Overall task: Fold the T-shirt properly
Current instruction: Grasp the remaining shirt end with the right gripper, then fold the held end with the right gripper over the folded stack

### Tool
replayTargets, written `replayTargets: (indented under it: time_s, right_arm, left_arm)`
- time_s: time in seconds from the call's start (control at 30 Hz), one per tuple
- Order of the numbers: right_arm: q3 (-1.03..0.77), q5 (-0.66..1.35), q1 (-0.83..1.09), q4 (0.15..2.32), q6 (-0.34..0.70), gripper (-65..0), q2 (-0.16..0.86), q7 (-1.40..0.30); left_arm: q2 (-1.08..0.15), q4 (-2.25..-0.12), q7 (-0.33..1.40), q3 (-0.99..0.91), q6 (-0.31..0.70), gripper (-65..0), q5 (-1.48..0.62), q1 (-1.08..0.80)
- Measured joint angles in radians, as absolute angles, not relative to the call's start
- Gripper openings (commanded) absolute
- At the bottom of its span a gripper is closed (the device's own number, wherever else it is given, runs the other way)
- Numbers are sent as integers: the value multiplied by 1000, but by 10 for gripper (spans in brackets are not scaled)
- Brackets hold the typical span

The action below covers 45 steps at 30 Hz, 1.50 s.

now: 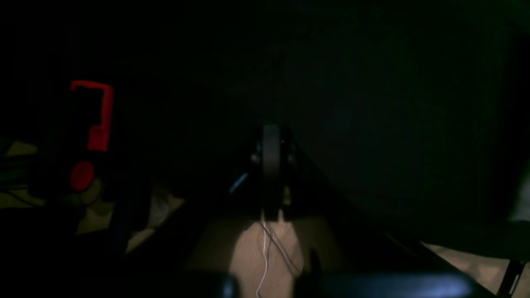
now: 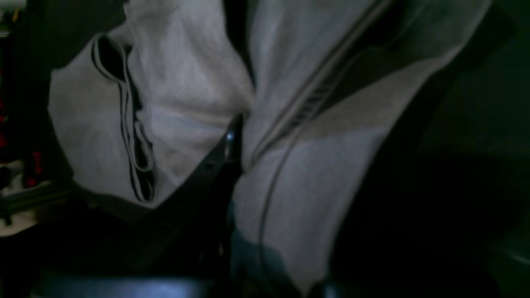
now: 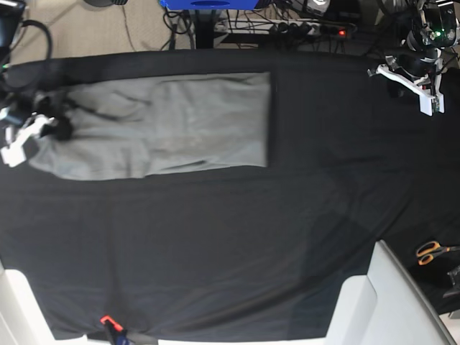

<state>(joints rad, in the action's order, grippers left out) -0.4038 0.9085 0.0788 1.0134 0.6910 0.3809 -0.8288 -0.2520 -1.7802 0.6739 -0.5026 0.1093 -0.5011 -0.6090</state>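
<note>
- The base view alone shows the whole layout: the T-shirt (image 3: 154,126) lies flat on the black cloth (image 3: 230,251) that covers the table, as a long grey band in the far half, running from the table's edge on that view's left toward the middle.
- In that view the right gripper (image 3: 44,123) sits at the T-shirt's end on the view's left, its dark fingers over the bunched fabric there.
- The right wrist view shows what the base view cannot: grey fabric (image 2: 186,95) gathered into folds right around the dark finger (image 2: 225,153), with a stitched hem running diagonally across the cloth.
- From these folds pressed against the finger, the right gripper is clenched on the T-shirt's edge.
- The left gripper (image 3: 425,90) appears in the base view at the far corner on the view's right, raised, well apart from the T-shirt.
- The left wrist view is almost wholly dark; it shows only a dark round part in the middle, a pale strip of floor with a thin white cable, and red shapes at the left side.
- The left gripper's fingers cannot be read in that darkness; it is clenched, with nothing seen in it.
- Only the base view shows the orange-handled scissors (image 3: 433,251) at the right side, beside a white panel (image 3: 388,302).
- No container shows in any view.
</note>
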Motion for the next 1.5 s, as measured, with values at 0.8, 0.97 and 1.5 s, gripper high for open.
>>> replayTargets:
  time_s: [0.8,0.97,1.5]
  right_arm:
    - [122,-134,311,1835,86,-648,46,-859]
    - [236,-289,326,1840,64,-648,-6,-853]
    - [421,-322,327,1839,7,-648,-82,-885]
  left_arm:
    - [-252,-1781,674,-503,110,-650,-501,-602]
    - [-252,-1781,675,-503,110,-650,-501,-602]
    - [-252,-1781,674,-503,110,-650,-501,-602]
